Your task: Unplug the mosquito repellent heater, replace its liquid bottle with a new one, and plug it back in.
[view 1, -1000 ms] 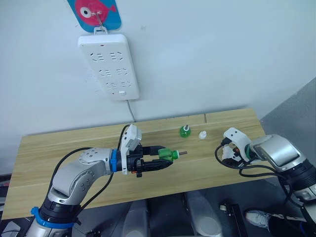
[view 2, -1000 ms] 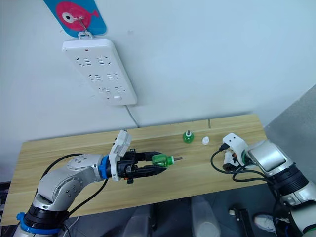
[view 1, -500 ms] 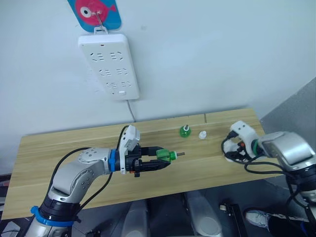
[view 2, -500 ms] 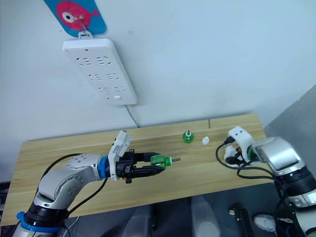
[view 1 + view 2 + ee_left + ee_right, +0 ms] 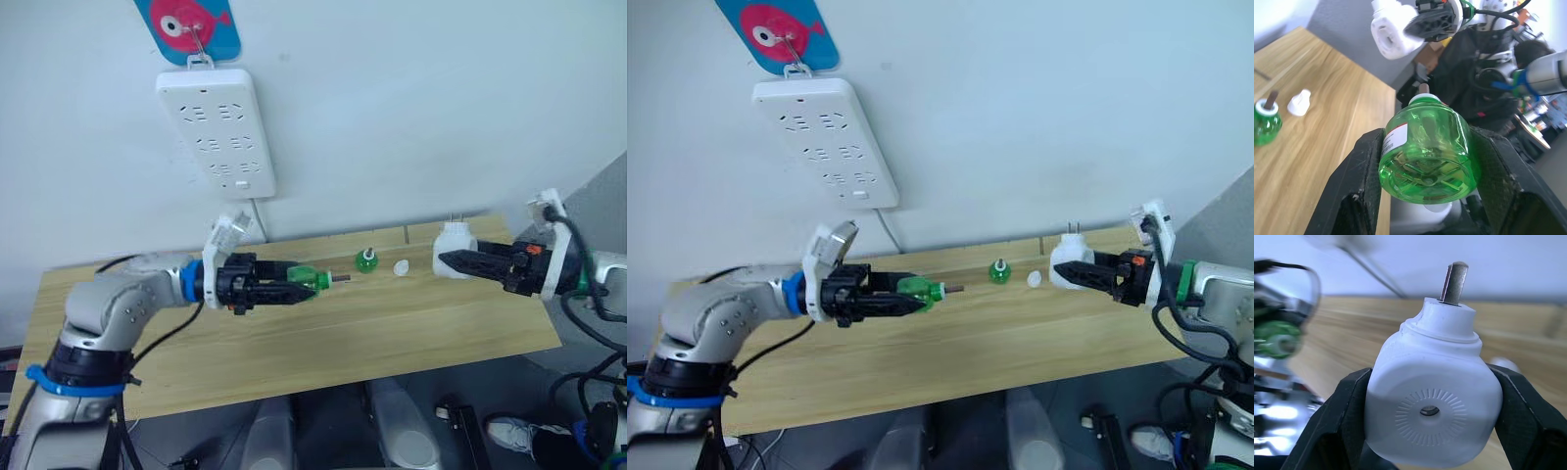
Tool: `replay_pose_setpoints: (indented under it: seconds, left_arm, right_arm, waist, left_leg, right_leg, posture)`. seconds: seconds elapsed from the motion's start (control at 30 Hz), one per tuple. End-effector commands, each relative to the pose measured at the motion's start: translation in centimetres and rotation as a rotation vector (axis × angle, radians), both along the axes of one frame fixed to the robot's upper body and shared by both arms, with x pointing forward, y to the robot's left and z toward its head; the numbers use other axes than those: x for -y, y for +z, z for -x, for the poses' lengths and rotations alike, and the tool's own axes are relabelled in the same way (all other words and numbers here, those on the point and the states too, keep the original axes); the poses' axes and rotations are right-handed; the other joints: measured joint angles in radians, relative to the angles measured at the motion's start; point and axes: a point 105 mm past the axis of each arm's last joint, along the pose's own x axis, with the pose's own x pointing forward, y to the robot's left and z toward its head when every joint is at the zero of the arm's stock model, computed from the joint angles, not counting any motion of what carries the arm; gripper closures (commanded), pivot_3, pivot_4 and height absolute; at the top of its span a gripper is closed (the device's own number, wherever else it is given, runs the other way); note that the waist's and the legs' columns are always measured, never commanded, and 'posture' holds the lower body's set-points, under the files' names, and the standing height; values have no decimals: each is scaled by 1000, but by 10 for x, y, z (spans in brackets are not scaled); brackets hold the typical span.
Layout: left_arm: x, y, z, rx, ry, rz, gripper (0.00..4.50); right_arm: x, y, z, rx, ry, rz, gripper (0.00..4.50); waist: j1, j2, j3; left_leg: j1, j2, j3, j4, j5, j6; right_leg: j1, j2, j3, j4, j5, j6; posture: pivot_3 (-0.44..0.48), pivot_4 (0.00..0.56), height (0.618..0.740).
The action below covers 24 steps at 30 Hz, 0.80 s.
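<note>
My left gripper (image 5: 292,284) is shut on a green liquid bottle (image 5: 306,279), held level above the table with its wick pointing toward my right arm. In the left wrist view the bottle (image 5: 1425,147) sits between the two black fingers (image 5: 1367,181). My right gripper (image 5: 449,261) is shut on the white mosquito repellent heater (image 5: 454,252), prongs up, held above the table's right end. The heater's (image 5: 1432,413) round vent hole faces the right wrist camera. Bottle and heater are apart and face each other. A second green bottle (image 5: 367,260) stands on the table between them.
A small white cap (image 5: 401,265) lies beside the standing bottle. The white power strip (image 5: 217,132) hangs on the wall above the table's left half, its cord running down behind the wooden table (image 5: 392,338). The table's right edge lies under my right arm.
My right arm swung up from the table's right edge and now holds the heater out toward the left. My left gripper drew the bottle back to the left and slightly up.
</note>
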Motion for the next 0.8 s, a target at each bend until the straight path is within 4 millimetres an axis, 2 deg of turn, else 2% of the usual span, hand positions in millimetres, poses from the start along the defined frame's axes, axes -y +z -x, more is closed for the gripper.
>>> replay_pose_setpoints:
  seconds: [0.03, 0.2, 0.33, 0.5, 0.8]
  left_arm:
    - [2, 21, 0, 33, -63, 23, 2249]
    - [15, 47, -3, 75, -105, 83, 2249]
    - [23, 55, 5, 90, -139, 106, 2249]
    - [27, 54, 10, 114, -146, 93, 2249]
    - [32, 53, 9, 160, -130, 82, 2249]
  right_arm:
    - [-20, 17, 18, 36, 165, -107, 1367]
    - [-48, 33, 25, 88, 301, -221, 1367]
    - [-61, 42, 23, 118, 320, -276, 1367]
    - [-64, 49, 18, 130, 280, -306, 1367]
    - [-68, 55, 31, 91, 298, -314, 1367]
  waist:
    - [0, 0, -2]
    - [-2, 0, -3]
    - [-3, 0, -3]
    - [-2, 0, -3]
    - [-1, 0, -4]
  left_leg:
    - [0, 0, 0, 0, 0, 0]
    - [0, 0, 1, 0, 0, 0]
    - [-1, 1, 0, 0, 1, -2]
    - [-2, 1, 0, 0, 2, -4]
    - [-2, 0, 1, 0, 1, -3]
  right_leg:
    - [0, 0, 0, 0, 0, 0]
    - [-1, -1, 0, 0, 0, 0]
    - [-2, -1, 0, 1, 1, -1]
    - [-2, -3, 0, 1, 1, -1]
    - [-2, -3, 0, 1, 1, 0]
  posture:
    - [-232, 228, 740]
    - [-226, 218, 740]
    - [-219, 215, 740]
    - [-217, 216, 740]
    - [-217, 216, 740]
